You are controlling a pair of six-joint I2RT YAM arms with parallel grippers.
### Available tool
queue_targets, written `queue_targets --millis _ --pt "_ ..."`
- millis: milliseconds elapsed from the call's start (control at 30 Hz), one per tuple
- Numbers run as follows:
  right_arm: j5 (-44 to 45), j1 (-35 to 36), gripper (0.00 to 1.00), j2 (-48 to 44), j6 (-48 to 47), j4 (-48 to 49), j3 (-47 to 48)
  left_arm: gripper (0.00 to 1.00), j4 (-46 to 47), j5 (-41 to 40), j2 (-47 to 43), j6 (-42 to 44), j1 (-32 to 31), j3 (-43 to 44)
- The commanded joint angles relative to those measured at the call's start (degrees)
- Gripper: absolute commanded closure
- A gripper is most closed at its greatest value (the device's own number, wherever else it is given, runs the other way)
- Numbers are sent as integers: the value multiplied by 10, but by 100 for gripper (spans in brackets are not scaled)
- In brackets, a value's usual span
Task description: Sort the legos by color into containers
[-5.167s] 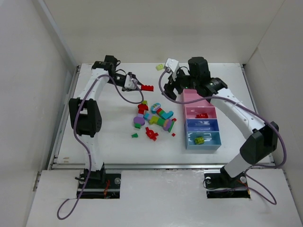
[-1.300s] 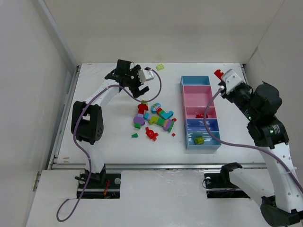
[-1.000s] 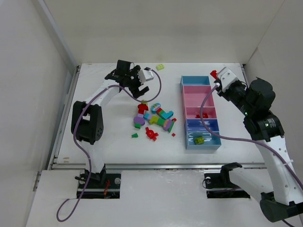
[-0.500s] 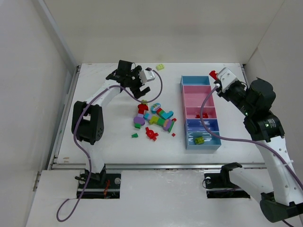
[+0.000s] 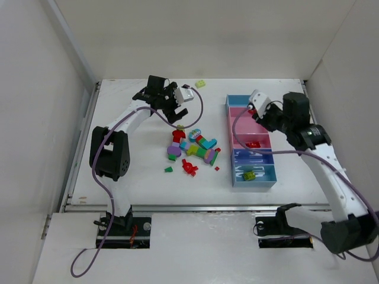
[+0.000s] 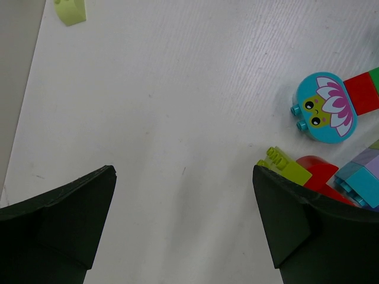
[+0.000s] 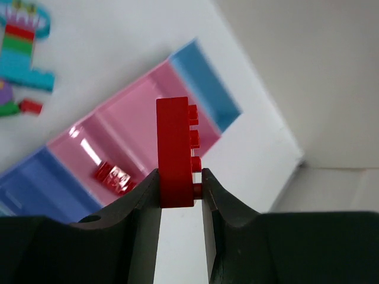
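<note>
Right gripper: the fingers were narrowed onto a red lego, clamping its lower end by the flat faces; the brick stood upright between the tips, with its studs turned toward one finger; the gripper hung in the air, clear of everything under it

Beyond and below the tips lay the containers, a joined strip of open bins; the held brick hung above the far part of the strip; the nearer pink bin held small red bricks; past it came the second pink bin, then a light blue end bin; on the near side of the tips sat the darker blue bin, and the last light blue bin held a yellow-green brick

Left gripper: the fingers stood spread wide with nothing between them, only the bare table showing in the gap; a yellow-green lego lay just beside one fingertip, touching a red piece; a teal round piece printed with a flower face lay further out on that side; a pale green brick lay far beyond the other finger, well apart; the main pile of legos sat between the two grippers
</note>
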Motion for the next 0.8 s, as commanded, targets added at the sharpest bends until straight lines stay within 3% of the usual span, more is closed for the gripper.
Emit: queue_targets --millis 0,300,567,700,767 --pt "0 4 100 45 -26 -68 -36 0 17 4 -36 -9 -2 -7" --pt "17 4 100 128 -61 -53 -79 0 17 -12 -41 -9 -2 -18" --pt "22 4 100 196 -97 -28 -69 0 60 -66 -41 -90 -2 -11" --pt "22 9 86 214 -97 -28 -64 0 77 -91 -41 -119 -2 -6" --pt "22 9 67 214 -97 -28 -64 0 82 -99 -41 -127 -2 0"
